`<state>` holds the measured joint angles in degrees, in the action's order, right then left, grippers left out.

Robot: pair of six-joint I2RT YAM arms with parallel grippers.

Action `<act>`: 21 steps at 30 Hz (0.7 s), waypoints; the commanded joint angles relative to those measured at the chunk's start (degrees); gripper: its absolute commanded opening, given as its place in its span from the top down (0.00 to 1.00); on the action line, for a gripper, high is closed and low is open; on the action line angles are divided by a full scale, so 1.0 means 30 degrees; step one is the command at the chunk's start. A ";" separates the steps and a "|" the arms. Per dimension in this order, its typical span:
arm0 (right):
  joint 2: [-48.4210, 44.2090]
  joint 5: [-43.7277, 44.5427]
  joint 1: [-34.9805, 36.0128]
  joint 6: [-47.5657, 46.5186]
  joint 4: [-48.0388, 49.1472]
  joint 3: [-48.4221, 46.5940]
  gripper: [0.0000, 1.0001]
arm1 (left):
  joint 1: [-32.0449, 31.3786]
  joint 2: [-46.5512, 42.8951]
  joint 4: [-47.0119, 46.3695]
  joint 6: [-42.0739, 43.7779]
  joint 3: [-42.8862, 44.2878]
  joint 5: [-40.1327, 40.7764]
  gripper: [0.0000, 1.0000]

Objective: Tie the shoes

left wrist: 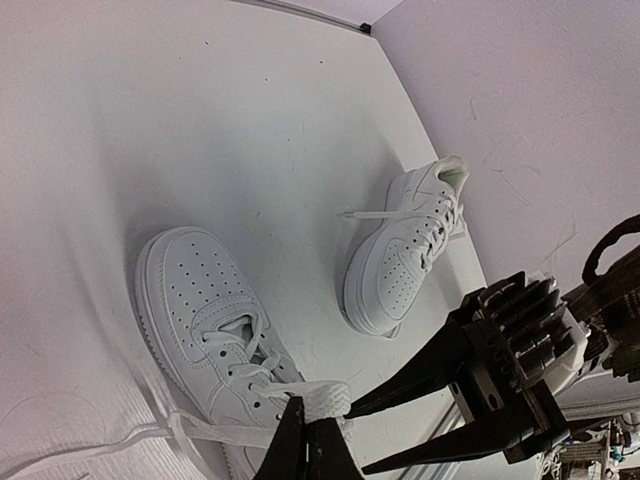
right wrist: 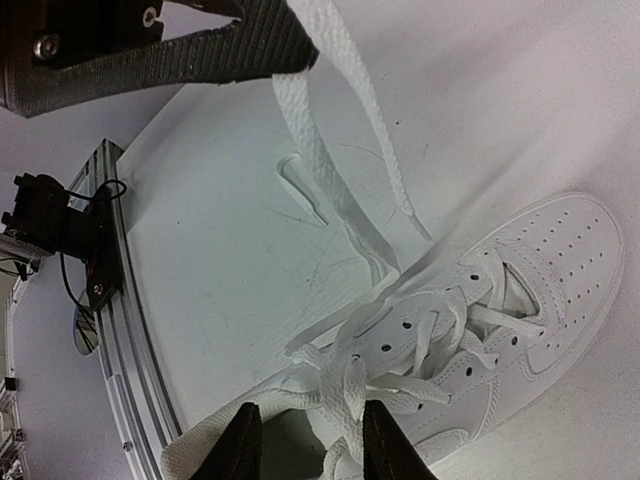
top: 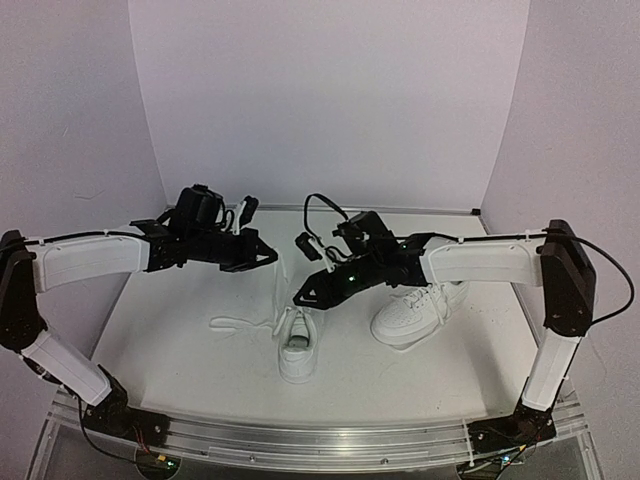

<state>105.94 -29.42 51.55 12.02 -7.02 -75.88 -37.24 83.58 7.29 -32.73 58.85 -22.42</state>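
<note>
One white shoe (top: 298,345) lies mid-table, toe pointing away from the arm bases, with its laces untied; it also shows in the left wrist view (left wrist: 205,320) and the right wrist view (right wrist: 500,320). The second white shoe (top: 418,310) lies to its right and also shows in the left wrist view (left wrist: 400,255). My left gripper (top: 268,256) (left wrist: 308,428) is shut on one flat white lace (left wrist: 328,398) and holds it raised above the shoe. My right gripper (top: 300,297) (right wrist: 305,450) is open just over the shoe's tongue, with a lace loop (right wrist: 350,385) between its fingers.
The other lace end (top: 235,322) trails on the table left of the shoe. White walls enclose the table at the left, back and right. An aluminium rail (top: 320,440) runs along the near edge. My two grippers (left wrist: 356,442) are close together.
</note>
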 commanded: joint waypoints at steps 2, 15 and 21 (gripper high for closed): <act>0.0069 -0.0174 0.0084 -0.0549 -0.0232 -0.0746 0.65 | -0.0460 0.0285 -0.0959 0.0692 0.0280 -0.0521 1.00; 0.0643 0.0169 0.0102 -0.1323 -0.1329 -0.1099 0.65 | -0.0652 0.0813 -0.0738 0.1374 0.0363 -0.0902 1.00; 0.0660 0.0004 0.0085 -0.1680 -0.1645 -0.1060 0.79 | -0.0793 0.0939 -0.0808 0.1819 0.0249 -0.1154 1.00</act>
<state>107.22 -29.43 51.55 8.56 -11.09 -77.28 -39.08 86.37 6.97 -29.54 58.85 -24.47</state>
